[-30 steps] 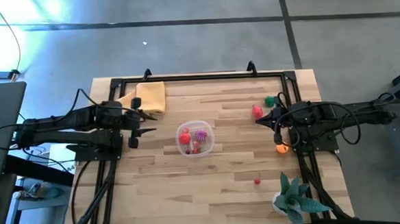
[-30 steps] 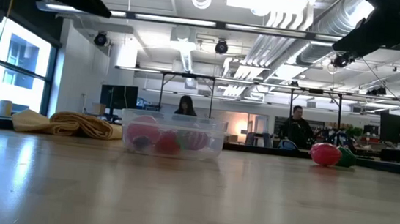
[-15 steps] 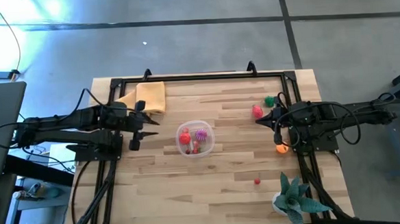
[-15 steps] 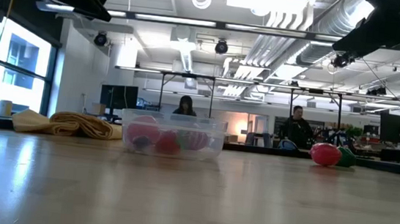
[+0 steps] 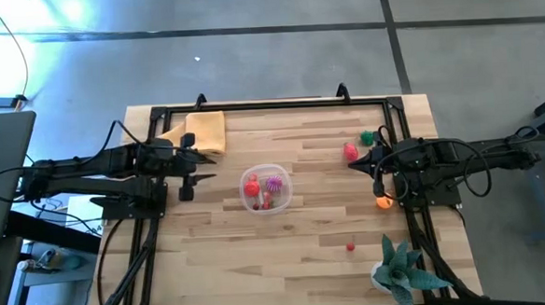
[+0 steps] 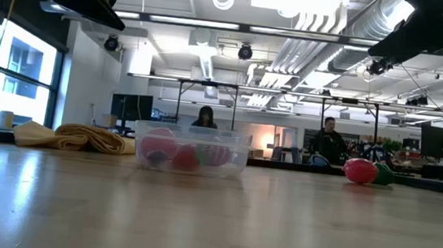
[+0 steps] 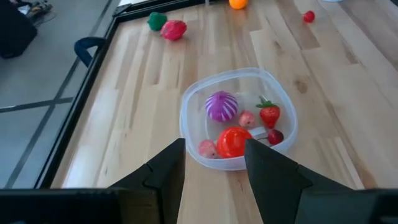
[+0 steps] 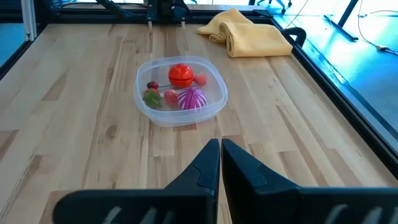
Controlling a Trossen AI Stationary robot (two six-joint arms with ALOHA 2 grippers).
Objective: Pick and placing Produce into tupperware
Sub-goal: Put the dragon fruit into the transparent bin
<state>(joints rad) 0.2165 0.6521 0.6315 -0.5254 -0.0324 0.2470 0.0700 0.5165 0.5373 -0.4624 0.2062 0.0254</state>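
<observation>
The clear tub [image 5: 265, 187] sits on its base mid-table, also in the low view [image 6: 192, 148] and both wrist views [image 7: 239, 118] [image 8: 181, 89]. It holds a red tomato [image 7: 234, 142], a purple ribbed piece [image 7: 221, 106], a strawberry [image 7: 269, 114] and small pink bits. Loose produce lies on the table's right side: a red piece [image 5: 350, 151], a green one [image 5: 368, 137], an orange one [image 5: 383, 201] and a tiny red one [image 5: 350, 246]. My left gripper [image 7: 214, 168] hovers open to the left of the tub. My right gripper [image 8: 221, 155] waits shut by the right rail.
A folded yellow-orange cloth [image 5: 206, 130] lies at the far left corner. A spiky teal plant [image 5: 400, 267] stands at the near right corner. Black frame rails [image 5: 145, 224] run along the table's edges. Bare wood stretches in front of the tub. People sit in the room beyond.
My left gripper has edged toward the tub and come down a little. Tub and produce have stayed in place.
</observation>
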